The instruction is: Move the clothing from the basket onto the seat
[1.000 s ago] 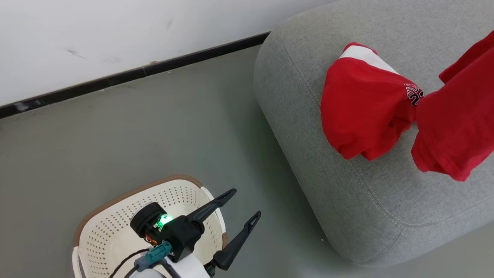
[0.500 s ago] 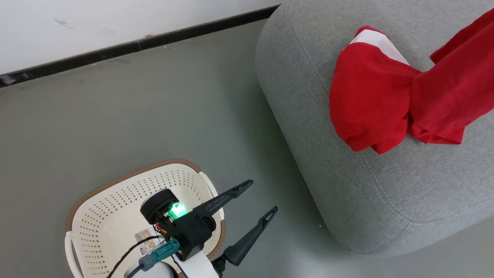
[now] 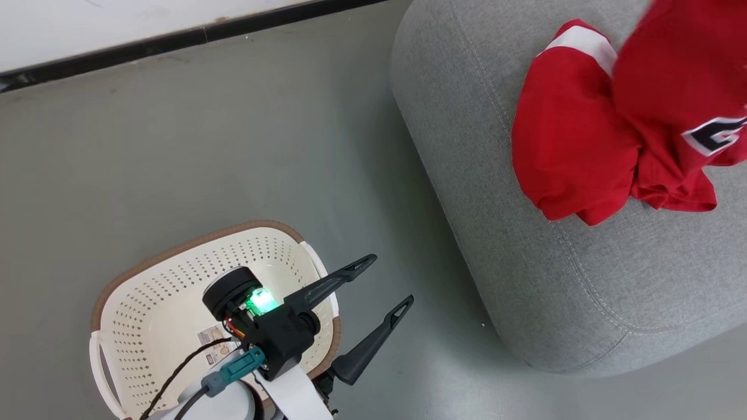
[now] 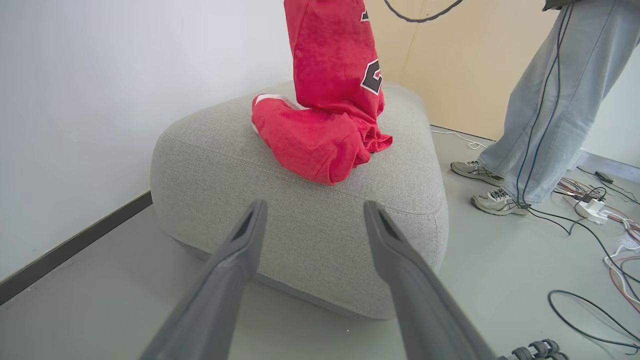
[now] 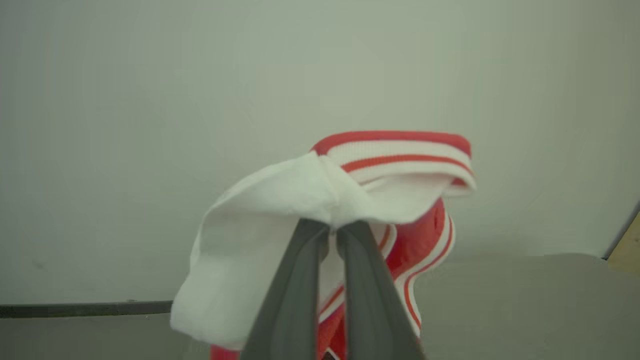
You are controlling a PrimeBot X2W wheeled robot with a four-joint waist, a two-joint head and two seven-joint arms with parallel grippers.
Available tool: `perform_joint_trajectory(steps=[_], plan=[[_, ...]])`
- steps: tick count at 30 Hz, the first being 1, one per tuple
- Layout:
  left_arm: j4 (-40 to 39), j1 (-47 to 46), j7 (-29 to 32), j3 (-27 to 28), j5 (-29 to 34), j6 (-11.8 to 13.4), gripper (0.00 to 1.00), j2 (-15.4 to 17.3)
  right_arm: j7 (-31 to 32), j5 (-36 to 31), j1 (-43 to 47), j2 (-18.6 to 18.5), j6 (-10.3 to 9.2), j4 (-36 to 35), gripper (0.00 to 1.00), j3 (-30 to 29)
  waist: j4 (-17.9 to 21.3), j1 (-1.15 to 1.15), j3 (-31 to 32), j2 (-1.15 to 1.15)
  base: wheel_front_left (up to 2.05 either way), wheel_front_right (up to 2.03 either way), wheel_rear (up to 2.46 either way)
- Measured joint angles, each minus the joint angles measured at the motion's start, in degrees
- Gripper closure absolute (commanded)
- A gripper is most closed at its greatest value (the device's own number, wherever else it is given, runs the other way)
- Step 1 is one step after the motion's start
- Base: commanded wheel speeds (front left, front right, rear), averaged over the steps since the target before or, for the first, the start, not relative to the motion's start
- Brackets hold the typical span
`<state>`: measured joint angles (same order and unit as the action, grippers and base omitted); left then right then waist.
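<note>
The right tool is clamped shut on a plain white part of the held jersey, which hangs from it. In the head view this held jersey sits at 2 o'clock. A second ago it slanted in from the right edge with its hem hanging loose. Now it hangs nearly straight over the seat, its hem bunched on the cushion and touching the jersey heap at the heap's 3 o'clock side. Black-and-white lettering on it now shows at the right edge, while the lettering seen earlier on the heap is covered. The left wrist view shows the same: the held jersey drops from 12 o'clock onto the jersey heap lying on top of the seat.

The left tool stays spread wide and holds nothing, at 6 o'clock over the right rim of the basket; its place against the basket is unchanged. The whole head view has slid since then, the skirting board now nearer the top edge, so the camera moved. A person's legs stand at 3 o'clock of the seat in the left wrist view, beside cables on the floor.
</note>
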<state>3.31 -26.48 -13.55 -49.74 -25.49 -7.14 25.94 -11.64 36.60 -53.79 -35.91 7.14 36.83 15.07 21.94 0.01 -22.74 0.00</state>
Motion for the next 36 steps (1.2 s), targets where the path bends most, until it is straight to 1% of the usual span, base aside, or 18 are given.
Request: perform_joint_trajectory(steps=[4,7,12,23,27,32,36], plan=[[-0.02,-0.69,0.0,-0.12,0.0,0.0,0.0,0.59,3.09,0.18,1.28,0.87,0.0,2.75,1.0,2.38,-0.04,0.0,-0.74,0.0,0.0,0.0,0.0],[-0.02,-1.25,0.0,-0.13,0.0,0.0,0.0,0.67,4.23,0.15,2.27,1.26,0.1,4.15,1.0,4.03,-0.08,0.0,-1.17,0.0,0.0,0.0,0.0],[0.16,-1.75,-0.01,-0.13,-0.04,0.0,0.0,0.93,5.35,-0.12,2.31,2.03,0.19,5.13,1.0,5.19,-0.08,0.0,-1.27,0.0,0.0,0.0,0.0],[0.52,-1.77,-0.08,-0.21,-0.69,0.0,0.0,0.9,13.1,0.24,3.32,2.1,0.21,13.44,1.0,6.04,0.09,0.0,-0.81,0.0,0.0,0.0,0.0],[0.69,-1.78,-0.09,-0.27,-0.91,0.0,0.0,0.9,15.32,0.66,3.32,2.2,0.25,14.34,1.0,6.56,0.12,0.0,-0.59,0.0,0.0,0.0,0.0],[1.09,-1.79,-0.11,-0.33,-1.24,0.0,0.0,0.9,18.49,1.69,3.35,3.35,0.27,15.25,1.0,8.01,0.22,0.0,-0.18,0.0,0.0,0.0,0.0],[1.27,-1.79,-0.14,-0.38,-1.58,0.0,0.0,0.88,21.15,2.49,3.36,3.36,0.27,16.37,1.0,8.17,0.35,0.0,0.11,0.0,0.0,0.0,0.0]])
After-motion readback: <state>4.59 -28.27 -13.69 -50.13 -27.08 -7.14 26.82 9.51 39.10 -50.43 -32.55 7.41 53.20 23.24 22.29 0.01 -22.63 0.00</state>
